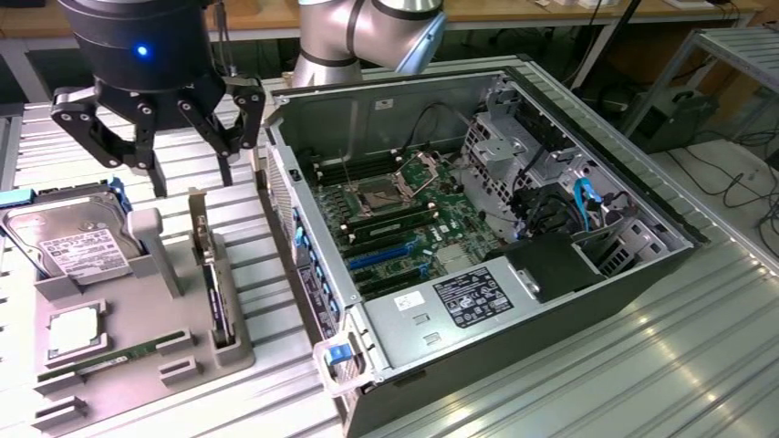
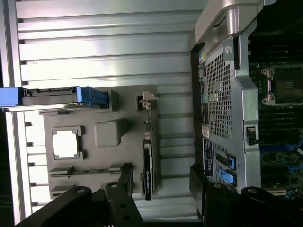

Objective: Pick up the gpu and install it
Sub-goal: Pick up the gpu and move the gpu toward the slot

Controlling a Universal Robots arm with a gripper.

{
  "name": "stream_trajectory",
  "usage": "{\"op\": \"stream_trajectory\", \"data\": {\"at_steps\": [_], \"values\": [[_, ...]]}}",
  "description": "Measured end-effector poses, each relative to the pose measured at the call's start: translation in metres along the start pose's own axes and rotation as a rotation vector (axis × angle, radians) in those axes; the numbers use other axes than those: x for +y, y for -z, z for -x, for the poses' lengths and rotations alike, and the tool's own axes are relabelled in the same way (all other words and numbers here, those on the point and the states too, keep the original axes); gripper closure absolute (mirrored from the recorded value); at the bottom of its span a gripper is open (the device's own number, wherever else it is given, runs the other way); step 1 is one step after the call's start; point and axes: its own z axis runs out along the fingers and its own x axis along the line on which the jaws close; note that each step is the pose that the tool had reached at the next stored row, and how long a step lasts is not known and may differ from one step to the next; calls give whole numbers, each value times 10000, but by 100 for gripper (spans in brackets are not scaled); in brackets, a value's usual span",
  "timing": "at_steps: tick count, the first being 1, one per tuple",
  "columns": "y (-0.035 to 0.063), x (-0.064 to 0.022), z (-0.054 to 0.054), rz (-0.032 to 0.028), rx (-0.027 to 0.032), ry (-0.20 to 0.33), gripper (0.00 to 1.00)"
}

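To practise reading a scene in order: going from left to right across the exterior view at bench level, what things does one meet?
hard drive → gpu, on edge → motherboard → blue cable

Robotics lab / hw assembly test cell. Evidence: industrial robot arm [image 1: 359,36] w/ black multi-finger end effector [image 1: 182,160] over a ribbed aluminium table [image 1: 633,365]. Open PC tower [image 1: 512,360] lies on its side, motherboard [image 1: 402,214] exposed. Grey fixture tray [image 1: 140,315] w/ slots holds loose PC parts, e.g. hard drive [image 1: 73,246]. Bkgd: wooden workbenches [image 1: 548,14], metal frame [image 1: 731,46], cables [image 1: 742,182] on floor.
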Motion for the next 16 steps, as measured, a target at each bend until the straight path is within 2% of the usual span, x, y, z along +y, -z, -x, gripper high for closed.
{"op": "stream_trajectory", "data": {"at_steps": [16], "values": [[-252,-98,-34,2,3,69,40]]}}
